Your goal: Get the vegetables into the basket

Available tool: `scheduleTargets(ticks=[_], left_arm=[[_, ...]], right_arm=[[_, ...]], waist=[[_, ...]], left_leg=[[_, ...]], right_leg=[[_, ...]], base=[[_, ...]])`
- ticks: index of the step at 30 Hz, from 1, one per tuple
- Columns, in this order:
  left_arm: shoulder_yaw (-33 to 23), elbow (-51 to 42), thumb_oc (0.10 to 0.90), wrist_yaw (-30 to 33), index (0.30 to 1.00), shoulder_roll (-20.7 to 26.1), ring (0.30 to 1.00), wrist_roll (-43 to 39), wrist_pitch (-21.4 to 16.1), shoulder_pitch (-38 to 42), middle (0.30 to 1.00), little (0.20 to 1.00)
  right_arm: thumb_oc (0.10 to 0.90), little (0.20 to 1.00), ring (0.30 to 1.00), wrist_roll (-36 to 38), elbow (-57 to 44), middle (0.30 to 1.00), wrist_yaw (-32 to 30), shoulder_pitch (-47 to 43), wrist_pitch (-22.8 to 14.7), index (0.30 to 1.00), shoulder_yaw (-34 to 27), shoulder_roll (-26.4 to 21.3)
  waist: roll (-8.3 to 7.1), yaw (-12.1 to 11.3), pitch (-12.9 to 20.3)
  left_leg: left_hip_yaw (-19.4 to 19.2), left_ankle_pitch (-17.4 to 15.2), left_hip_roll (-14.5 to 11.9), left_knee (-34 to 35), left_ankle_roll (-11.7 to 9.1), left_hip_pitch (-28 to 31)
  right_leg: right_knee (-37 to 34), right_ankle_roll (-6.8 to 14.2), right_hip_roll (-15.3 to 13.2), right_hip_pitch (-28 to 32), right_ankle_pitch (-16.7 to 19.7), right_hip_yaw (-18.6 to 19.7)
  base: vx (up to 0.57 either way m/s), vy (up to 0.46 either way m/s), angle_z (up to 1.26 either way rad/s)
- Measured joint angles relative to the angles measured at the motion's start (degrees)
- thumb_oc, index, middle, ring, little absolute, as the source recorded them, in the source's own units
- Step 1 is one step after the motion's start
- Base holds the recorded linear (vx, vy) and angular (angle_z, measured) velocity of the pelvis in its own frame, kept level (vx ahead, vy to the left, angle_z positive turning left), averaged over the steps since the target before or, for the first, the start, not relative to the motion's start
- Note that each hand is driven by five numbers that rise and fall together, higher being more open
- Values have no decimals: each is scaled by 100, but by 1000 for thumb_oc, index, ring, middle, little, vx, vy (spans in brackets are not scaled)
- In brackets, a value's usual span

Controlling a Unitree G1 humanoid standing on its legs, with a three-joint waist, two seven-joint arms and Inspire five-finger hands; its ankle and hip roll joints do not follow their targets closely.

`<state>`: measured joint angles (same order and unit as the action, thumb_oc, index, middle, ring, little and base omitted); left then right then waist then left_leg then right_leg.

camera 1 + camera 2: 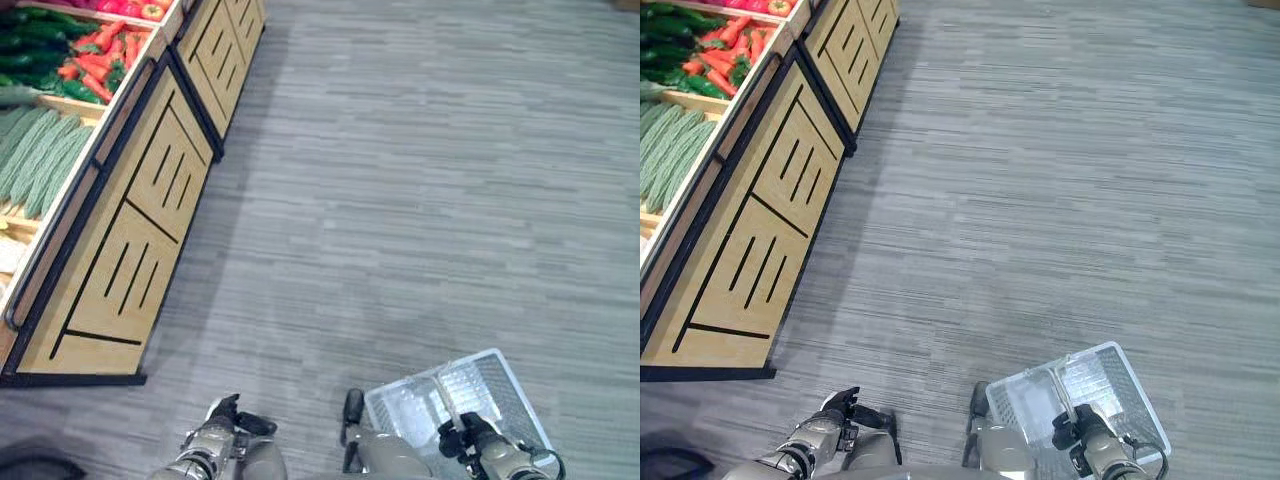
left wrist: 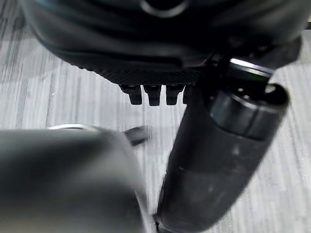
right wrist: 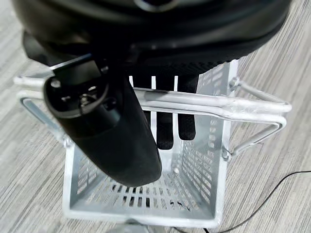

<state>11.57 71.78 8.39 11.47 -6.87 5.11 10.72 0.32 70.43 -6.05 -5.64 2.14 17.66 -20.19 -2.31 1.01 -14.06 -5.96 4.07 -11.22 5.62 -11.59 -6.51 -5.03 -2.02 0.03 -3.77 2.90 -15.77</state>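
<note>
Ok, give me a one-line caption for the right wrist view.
Right hand curled round the twin handles of the empty plastic basket above grey plank floor.

The basket (image 3: pixel 146 194) looks like pale plastic, its walls pierced with small slots, slightly glossy. Its handles (image 3: pixel 194 103) are bare metal rods — smooth, with a dull silver shine. The right robot hand (image 3: pixel 112 131) is dark and matt; its fingers (image 3: pixel 165 128) have a fine rough texture, the thumb a smoother shell. The left robot hand (image 2: pixel 218 160) has the same dark, slightly scuffed finish. The floor (image 1: pixel 430 180) is grey plank, matt, with streaky grain. The stand (image 1: pixel 150 200) at the far left has light wood panels — smooth, framed in black.
</note>
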Motion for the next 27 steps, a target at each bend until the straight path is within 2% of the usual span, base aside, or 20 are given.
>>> scheduleTargets(ticks=[2,3,4,5,6,7,8,9,10,12,13,15,19,21,23,24,25,27], left_arm=[[20,-89,900,0,1000,30,1000,6,-78,86,1000,1000],[15,-190,900,0,1000,38,1000,8,-83,100,1000,1000],[-36,-196,900,-3,1000,23,1000,14,-90,-32,1000,1000],[-30,-149,900,-4,1000,-29,1000,15,-87,-18,1000,1000],[-28,-115,900,-4,1000,-60,1000,16,-89,0,1000,1000],[-30,-78,900,6,1000,-47,1000,14,-79,-9,1000,1000],[-38,-46,900,7,1000,-35,1000,4,-71,7,1000,1000],[12,-25,900,12,1000,45,1000,11,-62,93,1000,1000],[19,-24,900,66,1000,273,1000,11,-65,122,1000,1000],[22,-27,900,117,1000,446,1000,12,-59,122,1000,1000],[23,-44,900,127,1000,584,1000,12,-43,114,1000,1000],[5,-35,900,135,1000,713,1000,17,5,-19,1000,1000],[4,-1,900,92,1000,530,1000,16,26,-151,1000,1000],[12,-6,900,94,1000,440,1000,16,18,-153,1000,1000],[27,1,900,96,1000,442,1000,23,12,-140,1000,1000],[31,-11,900,95,1000,449,1000,23,16,-95,1000,1000],[76,6,900,97,1000,451,1000,21,28,-53,1000,1000],[130,56,900,98,1000,479,1000,12,57,-15,1000,1000]], right_arm=[[400,300,300,0,113,300,-16,-69,10,300,9,11],[400,300,300,-9,121,300,-22,-84,26,300,23,2],[400,300,300,-72,94,300,-35,-117,-4,300,65,0],[400,300,300,-73,75,300,-35,-59,7,300,68,-24],[400,300,300,-74,81,300,-55,83,43,300,69,-28],[400,300,300,-74,-35,300,-61,132,92,300,7,-9],[400,300,300,-70,-71,300,-74,127,114,300,23,16],[400,300,300,-66,-159,300,-68,134,114,300,65,40],[400,300,300,-57,-200,300,-102,39,99,300,53,44],[400,300,300,-62,-209,300,-79,-74,92,300,56,67],[400,300,300,-62,-229,300,-50,-116,85,300,59,121],[400,300,300,-139,-249,300,-42,-202,33,300,70,211],[400,300,300,-221,-232,300,-20,-290,-14,300,64,209],[400,300,300,-216,-227,300,-3,-283,-17,300,68,251],[400,300,300,-215,-260,300,-9,-329,-36,300,71,246],[400,300,300,-215,-302,300,-16,-334,-57,300,70,241],[400,300,300,-215,-381,300,-20,-304,-62,300,73,228],[400,300,300,-203,-446,300,13,-258,-50,300,96,265]], waist=[[-34,-121,-23],[-32,-183,-46],[34,-139,-8],[128,-72,44],[160,-27,80],[86,-53,55],[65,-142,48],[42,-153,32],[0,-191,15],[-63,-314,-17],[-120,-427,-22],[-212,-474,-41],[-262,-459,-56],[-281,-450,-57],[-272,-423,-55],[-268,-396,-76],[-281,-380,-73],[-313,-198,-90]], left_leg=[[85,387,-120,-1,-102,-463],[59,462,-145,-42,-11,-466],[66,480,26,-89,119,-273],[57,522,157,-242,324,-342],[-5,498,379,-254,593,-277],[-256,436,628,-142,875,-160],[-474,370,830,-127,1038,-151],[-518,305,1060,-117,1169,-154],[-510,206,1246,-106,1310,-125],[-550,168,1302,-59,1339,-72],[-572,159,1336,-61,1349,-59],[-626,134,1347,-59,1356,3],[-738,-33,1262,-50,1345,182],[-713,-67,1209,-45,1390,227],[-657,-84,1154,-23,1430,258],[-606,-73,1149,-42,1512,309],[-552,-56,1163,-51,1577,317],[-282,-51,1273,-49,1649,316]], right_leg=[[-30,92,85,49,-57,143],[-24,103,135,133,-46,336],[-14,228,60,331,-66,772],[4,311,-33,358,-46,871],[50,473,-192,363,-83,931],[405,658,-533,156,-217,1059],[713,680,-750,-101,-258,1182],[878,728,-993,-206,-277,1174],[1010,948,-1188,-282,-238,1183],[981,1199,-1250,-294,-124,1175],[877,1244,-1282,-247,-101,1170],[787,1259,-1235,-131,-84,1084],[975,1264,-1183,-117,-92,1098],[1350,1263,-1138,-246,-89,1164],[2245,1264,-1095,-745,-89,1300],[2854,1309,-1099,-1124,-178,1353],[3078,1362,-1095,-1280,-442,1416],[1900,1400,-1073,-1453,-410,1674]], base=[[258,255,-43],[254,310,-158],[193,395,-167],[151,378,-137],[120,412,-53],[58,237,-60],[73,229,-55],[120,250,-30],[103,198,2],[73,121,-5],[95,147,-15],[88,141,-20],[43,96,-20],[78,159,-3],[160,81,-9],[191,17,-8],[230,-18,34],[293,-23,63]])
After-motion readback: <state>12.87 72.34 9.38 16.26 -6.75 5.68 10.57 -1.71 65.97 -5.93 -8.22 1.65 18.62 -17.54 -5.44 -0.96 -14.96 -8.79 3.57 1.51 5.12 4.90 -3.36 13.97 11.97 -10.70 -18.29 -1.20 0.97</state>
